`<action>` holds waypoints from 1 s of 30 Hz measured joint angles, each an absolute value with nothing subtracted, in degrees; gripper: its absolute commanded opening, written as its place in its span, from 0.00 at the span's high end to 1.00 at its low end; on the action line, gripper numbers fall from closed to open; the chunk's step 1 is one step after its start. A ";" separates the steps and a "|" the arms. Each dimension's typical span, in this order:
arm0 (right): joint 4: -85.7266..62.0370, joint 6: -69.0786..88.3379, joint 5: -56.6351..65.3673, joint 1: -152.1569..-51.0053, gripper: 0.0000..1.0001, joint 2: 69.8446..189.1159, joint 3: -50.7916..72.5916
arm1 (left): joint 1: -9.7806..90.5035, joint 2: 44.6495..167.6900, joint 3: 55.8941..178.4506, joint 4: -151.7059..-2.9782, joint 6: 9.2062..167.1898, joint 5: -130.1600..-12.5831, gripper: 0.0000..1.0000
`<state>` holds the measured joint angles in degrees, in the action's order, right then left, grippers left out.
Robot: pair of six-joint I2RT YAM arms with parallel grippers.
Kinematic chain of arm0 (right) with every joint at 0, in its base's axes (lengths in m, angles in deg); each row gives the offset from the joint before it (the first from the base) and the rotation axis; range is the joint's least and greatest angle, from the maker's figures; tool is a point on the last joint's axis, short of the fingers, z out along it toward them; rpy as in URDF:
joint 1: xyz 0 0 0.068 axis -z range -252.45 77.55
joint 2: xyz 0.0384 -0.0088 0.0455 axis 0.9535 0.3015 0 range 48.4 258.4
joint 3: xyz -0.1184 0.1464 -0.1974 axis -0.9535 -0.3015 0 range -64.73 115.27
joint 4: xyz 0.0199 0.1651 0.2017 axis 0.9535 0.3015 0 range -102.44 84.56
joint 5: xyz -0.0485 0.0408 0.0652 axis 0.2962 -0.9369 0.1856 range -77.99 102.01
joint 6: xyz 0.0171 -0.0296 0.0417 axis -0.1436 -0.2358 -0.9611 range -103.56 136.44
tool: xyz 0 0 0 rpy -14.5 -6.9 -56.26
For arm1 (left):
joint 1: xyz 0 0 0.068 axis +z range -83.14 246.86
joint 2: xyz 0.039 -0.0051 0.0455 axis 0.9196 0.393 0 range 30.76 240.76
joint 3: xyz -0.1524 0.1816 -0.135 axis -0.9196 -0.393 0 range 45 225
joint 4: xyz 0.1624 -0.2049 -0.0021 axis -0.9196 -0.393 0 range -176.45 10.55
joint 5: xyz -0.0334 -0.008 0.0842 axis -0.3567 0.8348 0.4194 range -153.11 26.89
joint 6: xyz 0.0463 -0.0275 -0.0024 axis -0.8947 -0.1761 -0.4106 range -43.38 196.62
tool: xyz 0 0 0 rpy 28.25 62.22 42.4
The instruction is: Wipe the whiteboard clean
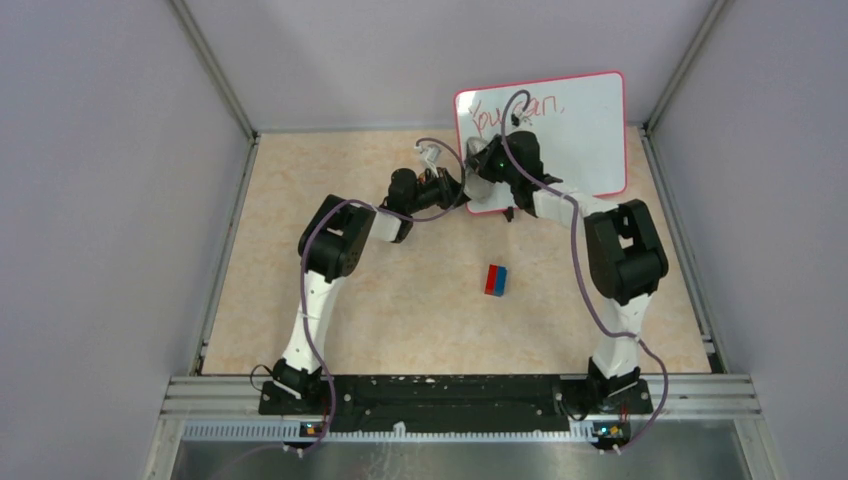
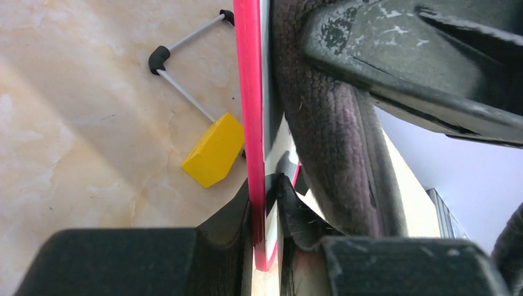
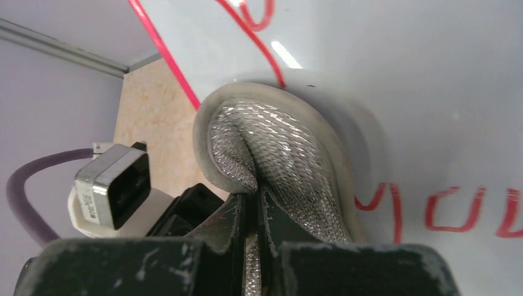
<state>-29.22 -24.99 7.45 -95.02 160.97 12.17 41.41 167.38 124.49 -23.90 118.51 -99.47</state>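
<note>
The whiteboard (image 1: pixel 580 130) stands upright at the back right, red-framed, with red handwriting (image 1: pixel 520 105) along its top. My left gripper (image 1: pixel 462 190) is shut on its lower left edge; in the left wrist view the red frame (image 2: pixel 250 92) runs straight down between the closed fingers of the left gripper (image 2: pixel 265 185). My right gripper (image 1: pixel 495 160) is in front of the board's left part. In the right wrist view the right gripper (image 3: pixel 256 191) is shut on a grey woven cloth (image 3: pixel 277 142), which presses against the white surface (image 3: pixel 401 74) beside red letters (image 3: pixel 444 209).
A red and blue block (image 1: pixel 496 280) lies on the beige table in front of the board. Behind the board, a yellow block (image 2: pixel 214 150) and a thin metal rod with a black elbow (image 2: pixel 185 92) rest on the table. Grey walls enclose the table on three sides.
</note>
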 measured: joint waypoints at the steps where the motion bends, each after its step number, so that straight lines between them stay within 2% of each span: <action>1: -29.43 -25.25 6.71 -94.39 1.00 160.86 11.80 | 41.41 167.38 124.49 -23.85 118.49 -99.38 1.00; 15: -30.85 -27.59 3.10 -78.54 1.00 155.42 1.26 | 41.30 167.38 124.49 -23.18 118.51 -99.27 1.00; 21: -30.79 -27.72 6.93 -81.78 1.00 155.55 1.98 | 41.36 167.38 124.49 -23.20 118.55 -99.27 1.00; 30: -30.57 -27.74 8.43 -94.65 1.00 159.71 9.26 | 41.65 167.38 124.44 -23.63 118.46 -99.58 1.00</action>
<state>-30.57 -27.74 8.43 -94.65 159.71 9.26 41.65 167.38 124.44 -23.63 118.46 -99.58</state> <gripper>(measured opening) 0.024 0.190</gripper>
